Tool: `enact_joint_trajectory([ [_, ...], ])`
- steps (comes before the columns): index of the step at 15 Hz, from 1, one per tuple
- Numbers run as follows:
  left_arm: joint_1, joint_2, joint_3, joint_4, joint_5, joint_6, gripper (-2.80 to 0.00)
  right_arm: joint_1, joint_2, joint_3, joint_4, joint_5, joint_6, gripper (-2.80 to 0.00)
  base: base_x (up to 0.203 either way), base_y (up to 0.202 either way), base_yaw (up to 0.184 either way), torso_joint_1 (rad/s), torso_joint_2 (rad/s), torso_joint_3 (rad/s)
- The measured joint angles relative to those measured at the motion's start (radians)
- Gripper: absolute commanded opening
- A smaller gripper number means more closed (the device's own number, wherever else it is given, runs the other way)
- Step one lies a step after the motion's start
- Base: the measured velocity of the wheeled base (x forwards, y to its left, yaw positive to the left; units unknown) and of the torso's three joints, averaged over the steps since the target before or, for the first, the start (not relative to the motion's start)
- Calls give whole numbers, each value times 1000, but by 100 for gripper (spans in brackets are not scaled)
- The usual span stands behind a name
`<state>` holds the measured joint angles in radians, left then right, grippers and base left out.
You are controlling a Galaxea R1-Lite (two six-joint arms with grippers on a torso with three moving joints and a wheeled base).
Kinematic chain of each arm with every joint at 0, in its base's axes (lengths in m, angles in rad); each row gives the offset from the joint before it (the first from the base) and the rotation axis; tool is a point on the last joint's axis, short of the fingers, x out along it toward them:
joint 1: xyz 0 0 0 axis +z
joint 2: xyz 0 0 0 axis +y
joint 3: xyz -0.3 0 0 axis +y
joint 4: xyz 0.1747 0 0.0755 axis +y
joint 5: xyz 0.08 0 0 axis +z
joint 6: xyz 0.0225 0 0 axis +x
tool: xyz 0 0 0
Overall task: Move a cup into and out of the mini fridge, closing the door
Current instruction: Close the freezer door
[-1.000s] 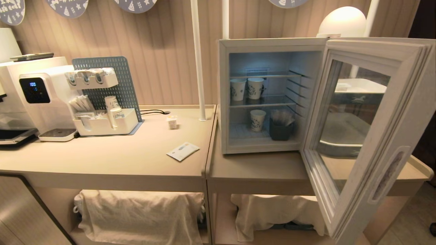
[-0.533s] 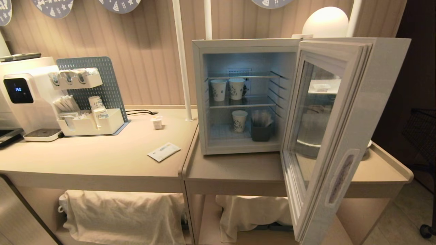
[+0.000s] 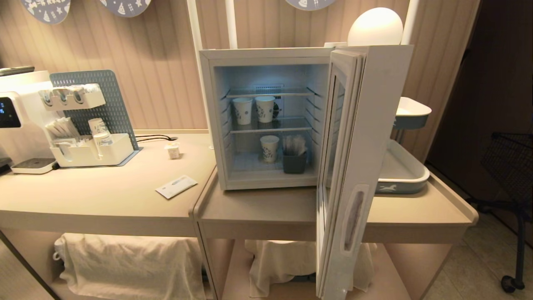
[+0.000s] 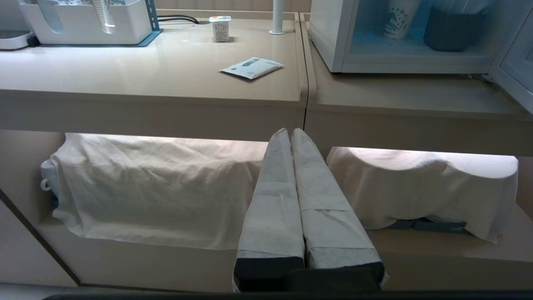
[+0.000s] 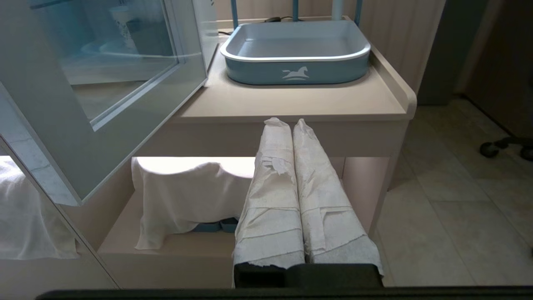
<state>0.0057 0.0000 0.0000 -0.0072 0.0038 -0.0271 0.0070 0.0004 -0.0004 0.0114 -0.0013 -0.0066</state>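
Warm, dim room light overall. Globe lamp (image 3: 375, 26) glows bright, blown out. Cool blue light inside mini fridge (image 3: 266, 121). Strip glow under counter (image 3: 104, 196) overexposes draped cloths (image 4: 158, 187). Right side falls into dark shadow. Head view bends at edges; door (image 3: 354, 166) looks stretched. Wrist views cooler, slightly soft.

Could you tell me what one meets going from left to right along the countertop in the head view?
Drinks machine → white organiser with pegboard → the cup → flat white sachet → the mini fridge → the door, open → blue-sided tray.
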Motion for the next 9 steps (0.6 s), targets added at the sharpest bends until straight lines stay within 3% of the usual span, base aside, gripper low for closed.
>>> enact_joint_trajectory([
  [2, 0, 0, 0, 0, 0, 0, -280, 0, 8, -51, 24, 8, 17, -280, 0, 0, 0, 0, 0, 0],
  [4, 0, 0, 0, 0, 0, 0, -280, 3, 67, -190, 73, 33, 96, -280, 0, 0, 0, 0, 0, 0],
  [9, 0, 0, 0, 0, 1, 0, -280, 29, 578, -507, 95, 148, 359, -280, 0, 0, 0, 0, 0, 0],
])
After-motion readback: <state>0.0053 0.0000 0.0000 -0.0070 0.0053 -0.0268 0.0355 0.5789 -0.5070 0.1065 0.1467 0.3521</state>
